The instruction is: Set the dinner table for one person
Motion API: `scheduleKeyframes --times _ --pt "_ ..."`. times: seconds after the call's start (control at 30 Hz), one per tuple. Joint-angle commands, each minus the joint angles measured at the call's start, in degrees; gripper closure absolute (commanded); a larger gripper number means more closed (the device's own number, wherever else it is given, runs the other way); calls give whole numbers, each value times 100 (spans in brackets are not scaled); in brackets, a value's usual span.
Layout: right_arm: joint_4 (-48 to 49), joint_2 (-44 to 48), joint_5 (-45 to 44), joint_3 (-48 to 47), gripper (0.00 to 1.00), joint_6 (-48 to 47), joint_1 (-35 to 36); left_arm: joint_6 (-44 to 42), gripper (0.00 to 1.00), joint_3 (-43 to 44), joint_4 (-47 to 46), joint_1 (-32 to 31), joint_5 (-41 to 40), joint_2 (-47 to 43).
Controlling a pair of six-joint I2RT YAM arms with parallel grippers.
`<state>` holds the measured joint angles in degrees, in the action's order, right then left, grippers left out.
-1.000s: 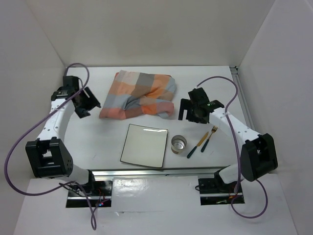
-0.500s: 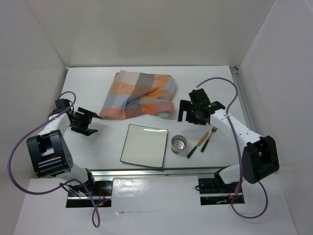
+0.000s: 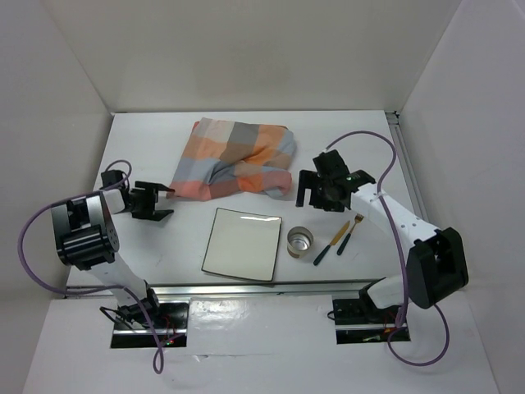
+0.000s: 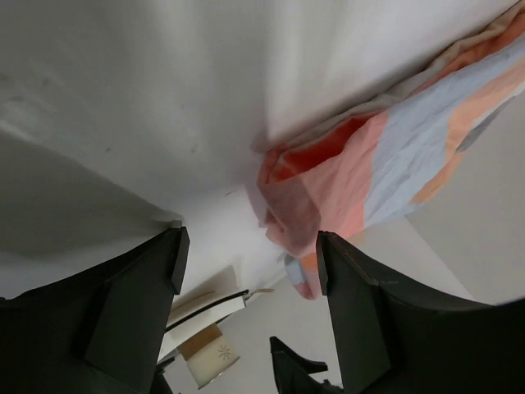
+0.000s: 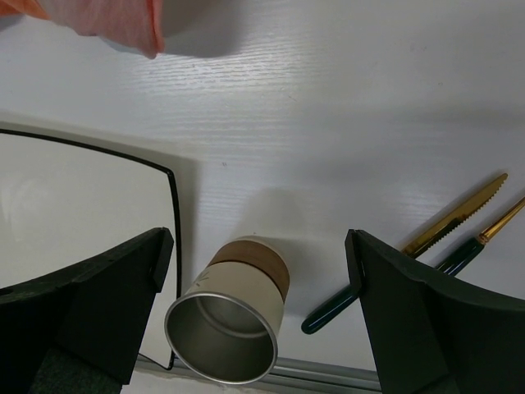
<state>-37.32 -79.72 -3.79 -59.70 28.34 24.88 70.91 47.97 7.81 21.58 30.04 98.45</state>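
Note:
The white dinner table (image 3: 361, 148) holds a square white plate with a black rim (image 3: 242, 245), a metal cup with a beige and brown sleeve (image 3: 299, 242), a gold knife (image 3: 331, 240) and a gold fork (image 3: 351, 231), both dark-handled. My left gripper (image 3: 160, 201) is open and empty, low at the table's left, pointing at the checked cloth (image 3: 234, 158). My right gripper (image 3: 316, 190) is open and empty, above the table beside the cloth's right corner. In the right wrist view the cup (image 5: 234, 316) stands below and between the fingers, apart from them.
The orange, grey and blue cloth lies crumpled at the back middle and fills the left wrist view's upper right (image 4: 385, 156). White walls enclose the table on three sides. A metal rail (image 3: 271, 287) runs along the near edge.
My left arm has folded back and down; its gripper dropped from beside the cloth's left edge to low over the table's left side. The right arm has barely moved.

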Motion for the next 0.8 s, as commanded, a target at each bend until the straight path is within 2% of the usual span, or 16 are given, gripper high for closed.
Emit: scheduleKeyframes --times 0.0,0.23,0.37,0.4,0.5,0.53,0.63,0.77 --pt "-240 203 -139 -226 0 172 104 168 19 283 -403 30 133 261" --pt "-293 194 -192 -165 0 462 271 414 31 407 -676 -102 194 657" --pt "-154 72 -245 -165 0 576 508 414 45 609 -588 -163 142 728" --pt "-66 1 -245 -165 0 576 509 362 65 678 -518 -163 142 728" --pt "540 -227 -131 -103 0 428 649 117 90 1073 -247 -163 81 728" --pt "742 -306 -52 -103 2 375 649 2 100 1249 94 -163 142 728" --pt "1472 -761 1 -225 6 269 649 -427 100 1907 745 -163 64 579" --pt "1991 -1571 194 -593 10 338 649 -588 100 2260 993 -163 63 403"
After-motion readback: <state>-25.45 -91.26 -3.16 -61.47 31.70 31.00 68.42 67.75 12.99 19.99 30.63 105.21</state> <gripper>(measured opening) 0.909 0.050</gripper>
